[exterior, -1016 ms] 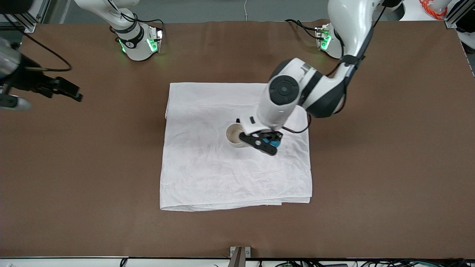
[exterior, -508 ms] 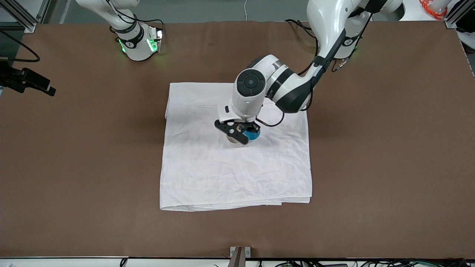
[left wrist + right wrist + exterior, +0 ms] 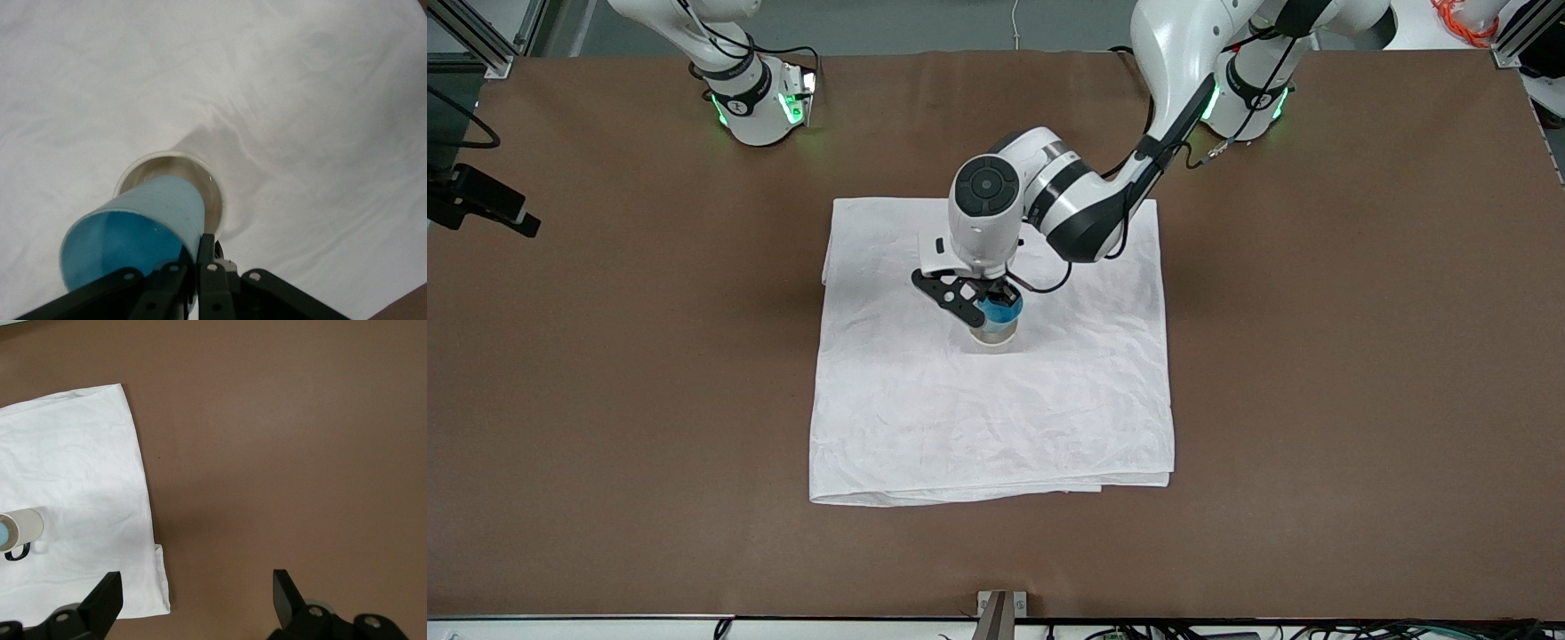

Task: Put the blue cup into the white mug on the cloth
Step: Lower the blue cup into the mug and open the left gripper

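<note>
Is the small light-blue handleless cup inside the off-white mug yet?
Partly: the blue cup, tilted in the left gripper, has its base in the mug's mouth.

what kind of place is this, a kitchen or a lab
Probably a robotics lab: two Franka arms bolted to a brown table, loose cables along its edges, and only a cloth, mug and blue cup staged on it.

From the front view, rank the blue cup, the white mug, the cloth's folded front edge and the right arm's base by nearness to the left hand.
1. blue cup: gripped in the left hand, over the mug.
2. white mug: directly beneath, on the cloth.
3. cloth's folded front edge: nearer the front camera.
4. right arm's base: at the table's top edge.
</note>
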Controlling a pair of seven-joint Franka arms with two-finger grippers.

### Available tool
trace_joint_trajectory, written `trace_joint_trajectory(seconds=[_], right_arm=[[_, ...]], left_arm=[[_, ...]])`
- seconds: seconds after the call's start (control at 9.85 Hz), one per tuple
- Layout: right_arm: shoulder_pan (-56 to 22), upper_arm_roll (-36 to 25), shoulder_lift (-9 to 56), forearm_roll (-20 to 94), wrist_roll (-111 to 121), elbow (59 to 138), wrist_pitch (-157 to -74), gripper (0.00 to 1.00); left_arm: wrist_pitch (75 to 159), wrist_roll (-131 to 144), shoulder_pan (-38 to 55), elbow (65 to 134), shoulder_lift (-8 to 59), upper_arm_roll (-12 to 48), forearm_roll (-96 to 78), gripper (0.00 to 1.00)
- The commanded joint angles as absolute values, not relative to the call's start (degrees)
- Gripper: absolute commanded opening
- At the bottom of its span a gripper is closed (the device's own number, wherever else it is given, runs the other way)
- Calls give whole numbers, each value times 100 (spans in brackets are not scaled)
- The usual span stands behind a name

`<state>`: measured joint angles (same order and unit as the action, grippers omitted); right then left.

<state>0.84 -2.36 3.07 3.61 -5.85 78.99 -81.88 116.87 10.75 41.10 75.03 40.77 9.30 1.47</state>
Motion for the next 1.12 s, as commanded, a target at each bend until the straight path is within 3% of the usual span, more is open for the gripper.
trace_joint_trajectory(seconds=[0.0,0.41,0.81,1.02], right_arm=[[185,-141,422,334,-563,7646,-8051,99],[141,-141,413,343,-545,7681,-8051,100],[132,-141,352,290,-510,7971,-7840,100],[141,-141,352,281,-510,7972,-7849,100]], left_arm=[[11777,1020,4210,7339,4262,870,299,0],[11839,1081,4298,7339,4412,879,668,2],[11839,1081,4307,7348,4369,879,694,36],[11742,1037,4167,7339,4106,861,694,40]])
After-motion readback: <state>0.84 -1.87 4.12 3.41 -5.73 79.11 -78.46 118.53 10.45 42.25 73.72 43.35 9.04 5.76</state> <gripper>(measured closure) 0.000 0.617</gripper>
